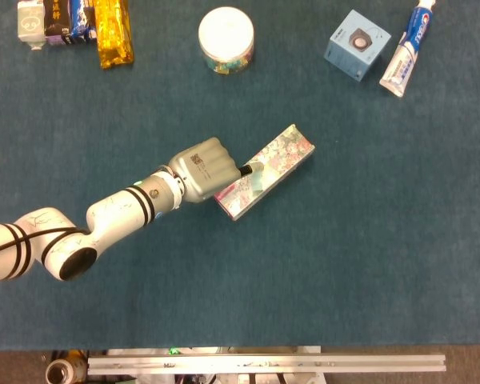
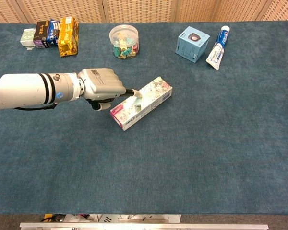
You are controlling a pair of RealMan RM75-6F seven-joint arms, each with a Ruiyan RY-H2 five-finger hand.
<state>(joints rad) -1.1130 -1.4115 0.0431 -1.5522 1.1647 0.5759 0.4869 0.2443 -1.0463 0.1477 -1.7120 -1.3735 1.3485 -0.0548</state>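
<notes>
At the far left of the counter (image 1: 368,272), along its back edge, stands a row of small packets (image 1: 54,18) with a gold foil pack (image 1: 113,32) at the row's right end; the chest view shows the same row (image 2: 38,33) and gold pack (image 2: 67,29).

The left arm (image 1: 88,228) reaches in from the left across the blue cloth. Its left robot hand (image 1: 202,170) is curled into a fist, with a dark, pale-tipped finger stretched out to the right and touching the top of the tissue box (image 1: 276,164). In the chest view the left robot hand (image 2: 102,86) shows the same pose, the pale fingertip (image 2: 132,91) at the box's printed top.

The tissue box (image 2: 144,103) lies flat near the middle of the counter, set on a slant, its near end towards the left and its far end towards the right, just beside the hand.

Behind it, well apart, stands a round clear jar with a white lid (image 1: 226,38); the chest view shows colourful small pieces inside the jar (image 2: 124,41). Further right sit a light blue box (image 1: 357,45) and, just beside it, a toothpaste tube (image 1: 406,50), lying at a slant.

The right robot hand is out of both views.
</notes>
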